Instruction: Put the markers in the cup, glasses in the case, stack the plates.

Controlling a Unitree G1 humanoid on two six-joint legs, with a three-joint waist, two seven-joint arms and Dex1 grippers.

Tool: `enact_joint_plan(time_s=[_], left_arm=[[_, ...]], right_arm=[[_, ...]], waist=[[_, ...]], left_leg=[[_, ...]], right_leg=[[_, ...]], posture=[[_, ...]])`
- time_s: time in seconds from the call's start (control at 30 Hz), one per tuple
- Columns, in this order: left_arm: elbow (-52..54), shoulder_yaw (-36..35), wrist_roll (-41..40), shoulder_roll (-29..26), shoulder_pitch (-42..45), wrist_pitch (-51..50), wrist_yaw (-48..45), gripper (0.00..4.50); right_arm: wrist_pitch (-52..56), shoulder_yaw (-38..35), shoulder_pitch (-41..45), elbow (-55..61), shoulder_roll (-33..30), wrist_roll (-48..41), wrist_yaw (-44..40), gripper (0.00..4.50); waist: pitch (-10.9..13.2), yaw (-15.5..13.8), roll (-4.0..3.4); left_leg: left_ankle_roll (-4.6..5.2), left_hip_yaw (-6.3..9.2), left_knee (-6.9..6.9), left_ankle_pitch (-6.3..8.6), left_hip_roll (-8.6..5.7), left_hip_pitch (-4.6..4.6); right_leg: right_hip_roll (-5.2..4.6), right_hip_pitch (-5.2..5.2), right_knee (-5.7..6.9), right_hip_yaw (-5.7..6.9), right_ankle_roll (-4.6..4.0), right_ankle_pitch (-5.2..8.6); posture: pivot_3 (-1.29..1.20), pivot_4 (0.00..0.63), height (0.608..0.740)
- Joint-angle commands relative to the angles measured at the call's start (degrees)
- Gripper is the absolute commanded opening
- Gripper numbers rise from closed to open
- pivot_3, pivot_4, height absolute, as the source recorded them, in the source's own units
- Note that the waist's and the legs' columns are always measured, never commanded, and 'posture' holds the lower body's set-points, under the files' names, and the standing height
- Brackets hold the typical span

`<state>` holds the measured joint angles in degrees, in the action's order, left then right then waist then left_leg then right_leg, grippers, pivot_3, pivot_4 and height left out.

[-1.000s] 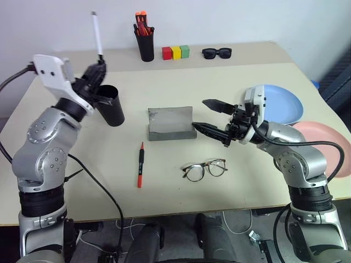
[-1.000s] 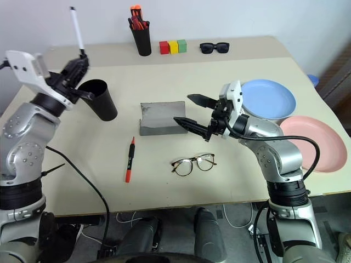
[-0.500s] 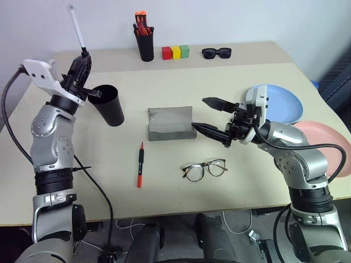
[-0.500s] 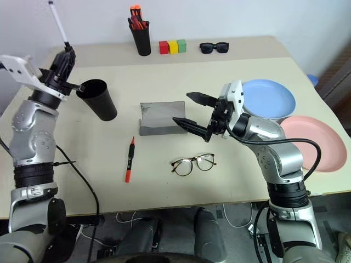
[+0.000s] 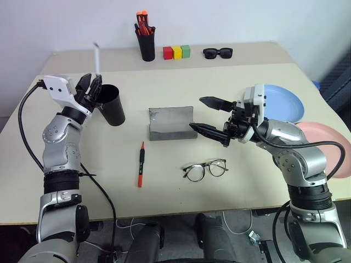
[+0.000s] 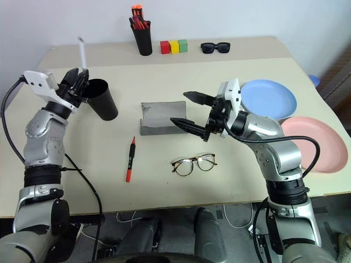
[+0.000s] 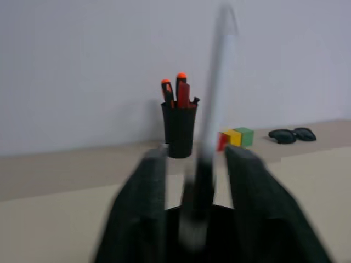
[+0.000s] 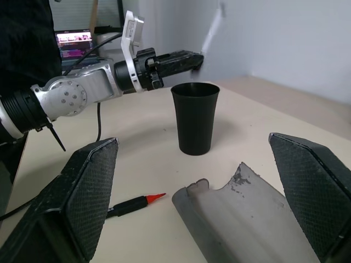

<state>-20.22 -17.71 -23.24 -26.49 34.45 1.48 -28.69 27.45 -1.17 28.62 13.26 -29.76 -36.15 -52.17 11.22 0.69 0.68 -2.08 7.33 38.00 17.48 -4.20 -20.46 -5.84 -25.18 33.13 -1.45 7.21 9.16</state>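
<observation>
Black cup point(image 5: 112, 104) stands upright on the tabletop point(image 5: 247, 181) at your left, seen from the head camera. Your left tool point(image 5: 93, 87) sits just beside its rim, and the white marker point(image 5: 97, 56) stands blurred and near upright above that tool. The grey case point(image 5: 171, 124) lies open at the centre. The red-orange marker point(image 5: 141, 164) lies flat in front of the case, to its left, and the glasses point(image 5: 204, 169) rest lenses up in front of it, to its right. Your right tool point(image 5: 197, 113) hovers just beside the case's right end, spread wide and holding nothing. The blue plate point(image 5: 285, 104) and the pink plate point(image 5: 323, 137) lie side by side at the right, not stacked. A pen pot point(image 5: 146, 46), coloured blocks point(image 5: 176, 52) and sunglasses point(image 5: 218, 52) line the far edge.

Left wrist view: your fingers point(image 7: 140, 208) stand apart, with a gap on either side of the white marker between them. The tool is open and grips nothing.

Right wrist view: both of your fingers sit far apart. The cup, the red-orange marker and the open case lie ahead, and the left tool is beside the cup's rim.
</observation>
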Motion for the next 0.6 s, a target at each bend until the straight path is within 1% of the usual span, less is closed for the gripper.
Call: enact_joint_plan(time_s=[0.03, 0.1, 0.2, 0.27, 0.3, 0.37, 0.43, 0.5, 0.6], left_arm=[[2.5, -1.1, -1.1, -0.4, 0.2, 0.2, -0.8, 3.61], [2.9, -1.3, -1.5, -0.4, 0.0, -0.2, -1.0, 4.47], [7.7, -0.8, -3.6, -0.8, -0.8, -3.9, -1.6, 4.47], [14.7, 0.0, -6.6, -2.0, -2.1, -10.2, -2.2, 4.47], [19.5, 0.5, -8.8, -3.2, -2.8, -15.4, -1.8, 4.47], [28.6, 1.8, -14.8, -6.6, -3.8, -30.7, 1.0, 4.47], [37.1, 3.2, -20.7, -11.5, -5.3, -45.5, 3.6, 4.47], [42.7, 1.8, -26.8, -12.7, -5.6, -56.6, 10.1, 4.47], [47.2, -0.7, -29.1, -11.1, -5.1, -66.7, 20.9, 4.47]], right_arm=[[-0.9, -0.7, 1.3, 0.7, 0.4, -0.2, -0.1, 4.50], [-1.2, -0.6, 1.0, 0.8, 0.3, -0.1, -0.1, 4.50], [-1.2, -0.7, 0.6, 1.1, 0.3, -0.1, 0.0, 4.50], [-1.2, -0.8, 0.5, 1.2, 0.2, -0.1, 0.2, 4.50], [-1.2, -0.9, 0.5, 1.1, 0.2, -0.2, 0.1, 4.50], [-1.6, -0.9, 0.2, 0.9, 0.1, 0.2, 0.1, 4.50], [-2.1, -0.9, -0.2, 0.8, 0.2, 0.4, 0.0, 4.50], [-2.3, -1.0, -0.3, 0.5, 0.3, 0.5, -0.1, 4.50], [-2.7, -1.0, 0.0, -0.1, 0.6, 0.7, -0.4, 4.50]], waist=[[0.0, 0.0, 0.00], [0.0, 0.0, 0.00], [0.0, 0.0, 0.00], [0.0, 0.0, 0.00], [0.0, 0.1, 0.00], [0.0, 0.2, 0.02], [0.0, 0.3, 0.01], [0.0, 0.4, -0.01], [0.0, 0.3, -0.01]], left_leg=[[0.00, 0.00, 0.00, 0.00, 0.00, 0.00], [0.00, 0.00, 0.00, 0.00, 0.00, 0.00], [0.00, 0.01, 0.00, 0.00, 0.00, 0.00], [0.00, 0.01, 0.00, 0.00, 0.01, -0.02], [0.00, 0.02, 0.00, 0.00, 0.01, -0.03], [0.01, 0.04, 0.00, 0.00, 0.02, -0.05], [0.01, 0.07, 0.00, 0.01, 0.02, -0.04], [0.04, 0.07, -0.01, 0.02, 0.02, 0.00], [0.03, 0.10, -0.01, 0.02, 0.02, 0.04]], right_leg=[[0.00, 0.00, 0.00, 0.00, 0.00, 0.00], [0.00, 0.00, 0.00, 0.00, 0.00, 0.00], [0.00, 0.00, 0.00, 0.00, 0.00, 0.00], [0.00, -0.01, 0.01, 0.00, 0.00, 0.00], [0.00, -0.02, 0.01, 0.00, 0.00, 0.00], [0.00, -0.06, 0.05, 0.00, 0.00, 0.00], [0.00, -0.06, 0.09, 0.00, 0.00, 0.01], [0.00, -0.05, 0.12, -0.01, 0.01, 0.02], [0.02, -0.02, 0.16, 0.00, 0.01, 0.02]], posture=[[0.00, 0.150, 0.740], [0.00, 0.150, 0.740], [0.00, 0.150, 0.740], [0.00, 0.150, 0.740], [0.00, 0.150, 0.740], [0.00, 0.150, 0.740], [0.00, 0.150, 0.740], [0.00, 0.150, 0.740], [0.00, 0.150, 0.740]])
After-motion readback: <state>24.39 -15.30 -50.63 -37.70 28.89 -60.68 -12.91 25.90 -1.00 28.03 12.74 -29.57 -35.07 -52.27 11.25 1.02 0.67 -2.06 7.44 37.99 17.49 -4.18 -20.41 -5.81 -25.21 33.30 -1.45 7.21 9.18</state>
